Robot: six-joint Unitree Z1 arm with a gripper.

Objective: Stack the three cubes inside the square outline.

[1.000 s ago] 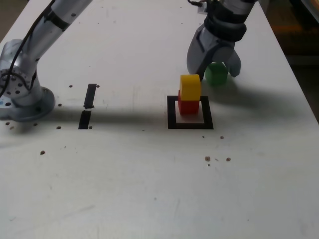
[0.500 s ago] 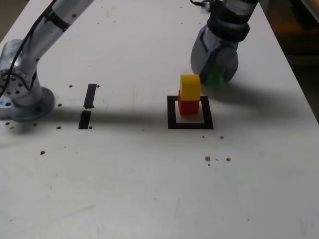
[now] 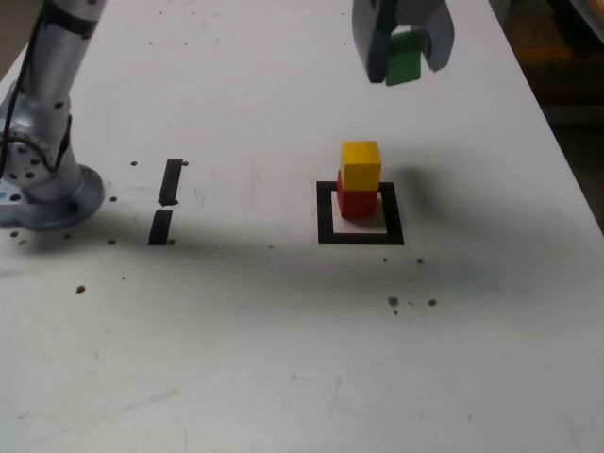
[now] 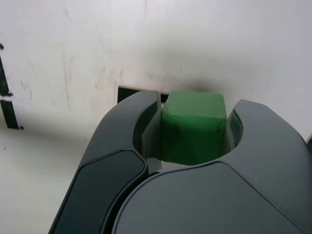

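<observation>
The tool [image 3: 404,52] is closed on the green cube [image 3: 404,58], its two curved grey jaws pressing on opposite sides of it, and it hangs high above the desk [image 3: 283,359], up and a little to the exterior view's right of the stack. In the wrist view the green cube [image 4: 193,127] sits snug between the jaws; its faces are matt and a bit scuffed, its edges softly rounded. The jaws are smooth dark plastic with a shell-like shape.

I judge that the step in hand is the carrying of the last cube to the stack. The next move calls for bringing the tool straight over the yellow cube [image 3: 360,165], lowering it until the green cube rests flat on top, and only then opening the jaws. The alignment must be careful, because the tower is narrow.

The yellow cube stands on the red cube [image 3: 357,202], slightly shifted so that it does not cover it exactly. The red cube lies inside the square outline [image 3: 327,215], a flat frame of thick black tape with a pale centre. The desk is white, matt, with small dark crumbs and faint scratches.
</observation>
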